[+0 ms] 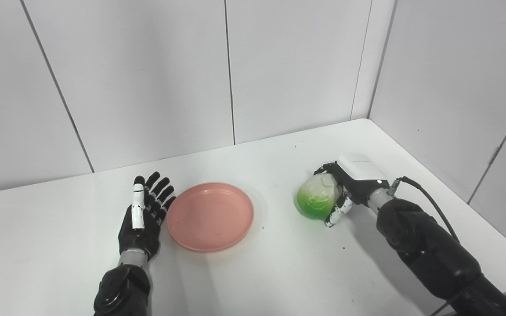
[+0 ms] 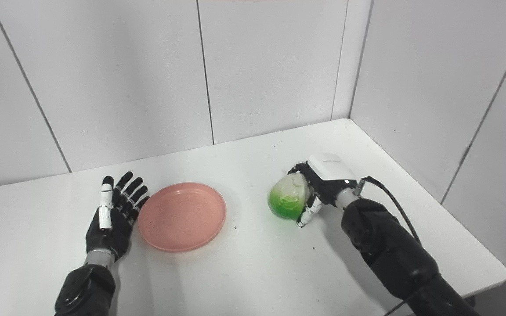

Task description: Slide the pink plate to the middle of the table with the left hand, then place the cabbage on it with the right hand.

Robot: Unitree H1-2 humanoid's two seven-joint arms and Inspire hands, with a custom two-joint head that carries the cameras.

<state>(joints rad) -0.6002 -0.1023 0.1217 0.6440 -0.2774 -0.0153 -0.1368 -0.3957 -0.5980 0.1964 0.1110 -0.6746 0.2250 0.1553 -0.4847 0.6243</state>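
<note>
A smooth, round, shallow pink plate (image 1: 210, 216) sits mid-counter (image 1: 253, 272). The left hand (image 1: 144, 217) lies flat beside it, fingers spread, empty. The right hand (image 1: 345, 188) wraps the glossy, round green-white cabbage (image 1: 316, 196), to the plate's right.

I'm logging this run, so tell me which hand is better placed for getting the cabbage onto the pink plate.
The right hand. Its fingers already wrap the cabbage, to the right of the pink plate. The left hand lies open and flat beside the plate's left rim, holding nothing.
</note>
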